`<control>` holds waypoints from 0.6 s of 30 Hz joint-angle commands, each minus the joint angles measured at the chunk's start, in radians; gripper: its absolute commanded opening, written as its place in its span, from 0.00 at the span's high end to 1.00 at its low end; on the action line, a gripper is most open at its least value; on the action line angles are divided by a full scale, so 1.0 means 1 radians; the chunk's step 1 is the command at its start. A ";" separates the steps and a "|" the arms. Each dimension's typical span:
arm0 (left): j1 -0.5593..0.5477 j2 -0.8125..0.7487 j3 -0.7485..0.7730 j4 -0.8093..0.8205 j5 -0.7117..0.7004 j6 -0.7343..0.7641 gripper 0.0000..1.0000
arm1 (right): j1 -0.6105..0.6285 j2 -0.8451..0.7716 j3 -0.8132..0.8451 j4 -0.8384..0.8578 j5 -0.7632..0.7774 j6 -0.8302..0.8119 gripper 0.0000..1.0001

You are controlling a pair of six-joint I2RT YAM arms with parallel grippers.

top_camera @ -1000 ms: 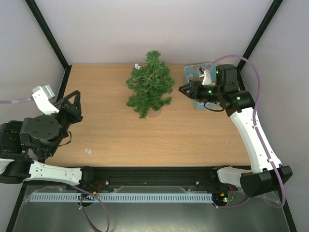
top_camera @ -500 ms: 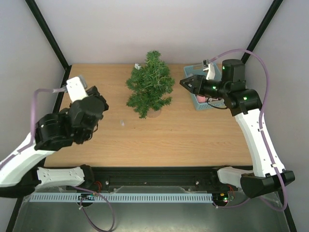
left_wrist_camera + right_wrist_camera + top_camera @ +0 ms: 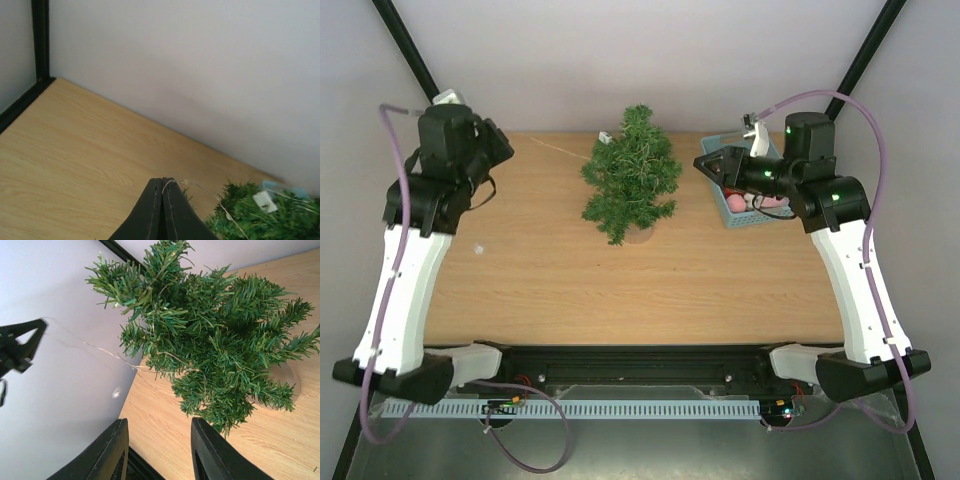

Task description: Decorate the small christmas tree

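Left gripper (image 3: pixel 162 186) is raised over the back-left corner of the table (image 3: pixel 620 290). Its jaws are clamped flat together, pinching the end of a thin wire (image 3: pixel 107 352). The wire runs taut through the air from the fingertips to the upper branches of the small christmas tree (image 3: pixel 632 175). A small white tag (image 3: pixel 264 201) sits near the treetop where the wire enters.

The tree stands upright at the back centre of the table, on its round tan base (image 3: pixel 640 236).

Right gripper (image 3: pixel 157 455) is spread open and holding nothing. It hovers just right of the tree, aimed at its branches and not touching them, above the light-blue basket (image 3: pixel 732 212). The basket sits near the tree's right side and holds some pink items (image 3: pixel 761 203), too small to identify.
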 commanded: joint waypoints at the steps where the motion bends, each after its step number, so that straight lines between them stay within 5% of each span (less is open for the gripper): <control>1: 0.105 0.105 0.047 0.058 0.261 0.063 0.98 | 0.001 0.018 0.063 -0.062 -0.004 -0.030 0.64; 10: 0.136 0.393 0.352 0.094 0.309 0.081 0.98 | 0.001 0.046 0.085 -0.039 0.006 -0.017 0.64; 18: 0.128 0.560 0.378 0.329 0.451 0.086 0.98 | -0.018 0.179 0.190 0.028 0.052 0.004 0.59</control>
